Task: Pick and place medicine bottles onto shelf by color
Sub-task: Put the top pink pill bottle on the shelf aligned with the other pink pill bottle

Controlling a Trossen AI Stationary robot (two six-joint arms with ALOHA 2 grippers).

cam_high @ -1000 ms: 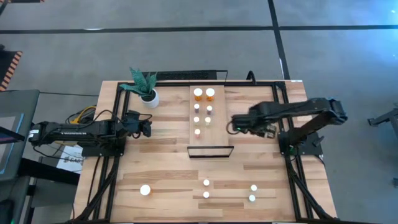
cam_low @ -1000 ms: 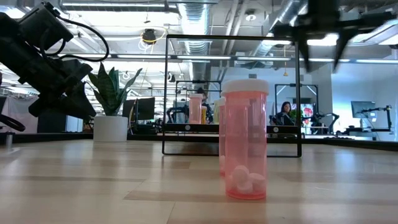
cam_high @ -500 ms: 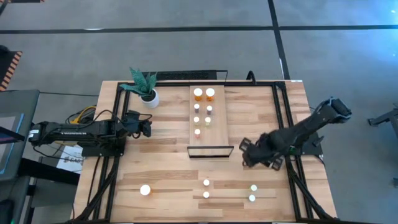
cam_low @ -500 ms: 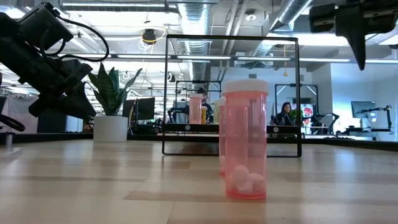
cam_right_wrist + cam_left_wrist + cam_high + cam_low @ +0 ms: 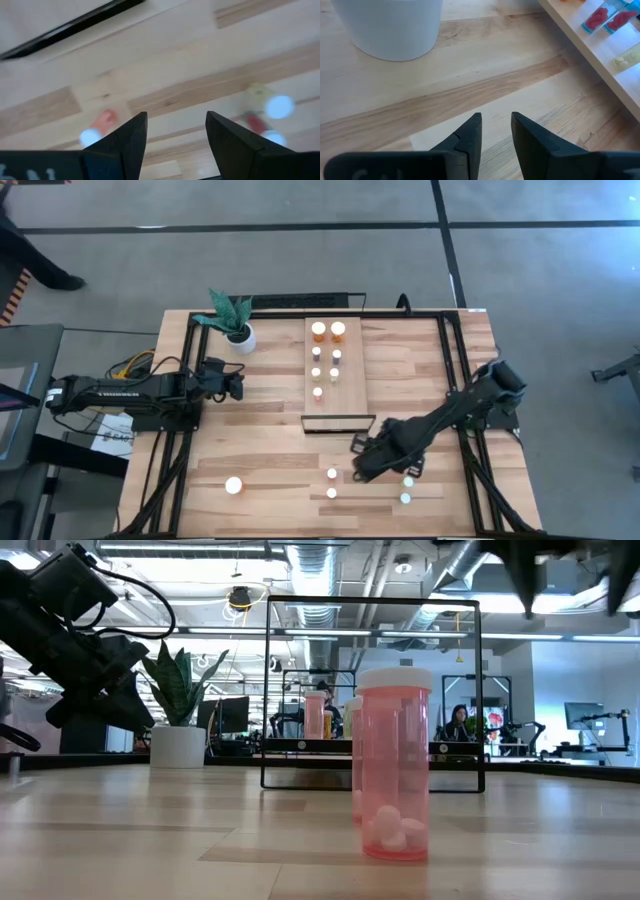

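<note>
Wood shelf (image 5: 336, 375): seven medicine bottles (image 5: 327, 359) stood mostly paired in rows — likely sorted by colour.
Right gripper (image 5: 362, 463): empty, jaws parted, above loose bottles (image 5: 332, 483) — apparently lining up a pick.
Left gripper (image 5: 236, 384): slightly open, parked beside plant pot (image 5: 240, 338).

The right gripper (image 5: 358, 463) has swung toward, apparently above, the loose bottles (image 5: 332, 483).

Shelf (image 5: 336, 375) lies mid-table, seven medicine bottles (image 5: 326, 362) standing on it in two rows. Plant pot (image 5: 241, 337) sits left of the shelf. Five bottles (image 5: 332, 483) stand on the table (image 5: 270, 450) before the shelf's framed end.
</note>
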